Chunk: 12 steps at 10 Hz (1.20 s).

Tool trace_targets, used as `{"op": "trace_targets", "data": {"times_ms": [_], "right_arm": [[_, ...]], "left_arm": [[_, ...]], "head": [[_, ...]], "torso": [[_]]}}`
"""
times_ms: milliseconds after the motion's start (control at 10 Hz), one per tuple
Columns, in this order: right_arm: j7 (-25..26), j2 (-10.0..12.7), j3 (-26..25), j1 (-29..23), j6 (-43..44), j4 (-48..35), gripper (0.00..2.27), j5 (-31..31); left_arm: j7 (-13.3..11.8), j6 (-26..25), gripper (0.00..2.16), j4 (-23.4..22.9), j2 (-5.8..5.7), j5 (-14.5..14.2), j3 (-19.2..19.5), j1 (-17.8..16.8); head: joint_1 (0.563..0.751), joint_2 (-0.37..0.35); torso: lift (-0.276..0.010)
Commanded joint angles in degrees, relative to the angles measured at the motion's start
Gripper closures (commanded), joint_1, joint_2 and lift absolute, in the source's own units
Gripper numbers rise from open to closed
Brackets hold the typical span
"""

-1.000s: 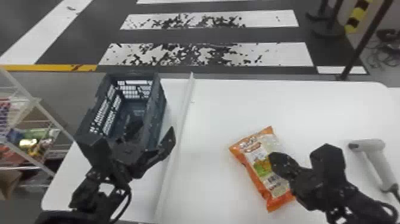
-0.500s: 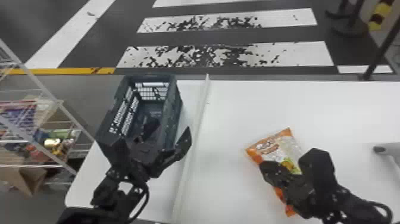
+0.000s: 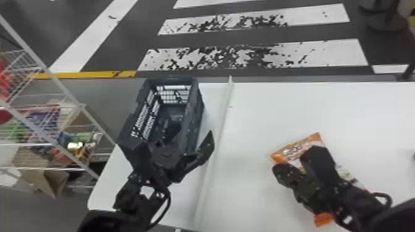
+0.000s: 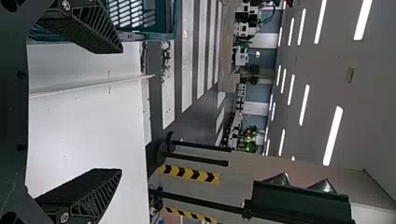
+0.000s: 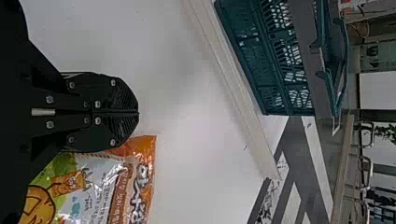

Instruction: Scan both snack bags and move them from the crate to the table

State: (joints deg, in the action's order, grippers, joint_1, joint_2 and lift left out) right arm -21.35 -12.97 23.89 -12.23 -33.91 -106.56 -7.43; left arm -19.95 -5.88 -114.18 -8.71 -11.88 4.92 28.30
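White table point(image 3: 262, 117), snack bag point(image 3: 312, 140) pointing lengthwise forward-left, left end effector point(image 3: 194, 131) apart, right end effector point(image 3: 277, 169) together

White table point(image 3: 253, 117), flat top, rounded near corner at eight o'clock; twelve is the far edge in the head view. Dark blue-green crate point(image 3: 194, 123) upright at ten, open-topped, slatted walls. Pale raised strip point(image 3: 213, 148) just beside it, running from twelve towards seven. Orange-and-white snack bag point(image 3: 288, 151) at four, lying flat, one orange end pointing to eleven
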Motion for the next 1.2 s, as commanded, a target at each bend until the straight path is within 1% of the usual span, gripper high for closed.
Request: {"op": "trace_targets", "data": {"times_ms": [0,300,700,1100], "right_arm": [[0.3,0.5,0.1,2.5,-1.9,1.6,2.26,-0.2],[1.1,0.4,-0.1,5.1,-2.4,4.1,2.26,-1.0],[2.7,0.5,-0.5,7.0,-2.8,5.8,2.26,-1.4],[2.9,0.5,-1.5,7.6,-3.3,6.1,2.26,-1.4]], "left_arm": [[0.0,-0.2,0.09,0.1,0.01,0.1,0.0,0.0],[0.0,-0.2,0.09,0.0,0.09,0.1,0.0,0.0],[0.0,-0.2,0.09,0.2,0.09,0.1,0.0,0.0],[0.0,-0.6,0.09,0.1,-0.08,0.2,-0.1,0.0]], "head": [[0.695,0.248],[0.695,0.227],[0.695,0.201],[0.695,0.181]], "torso": [[-0.088],[-0.088],[-0.088],[-0.088]]}}
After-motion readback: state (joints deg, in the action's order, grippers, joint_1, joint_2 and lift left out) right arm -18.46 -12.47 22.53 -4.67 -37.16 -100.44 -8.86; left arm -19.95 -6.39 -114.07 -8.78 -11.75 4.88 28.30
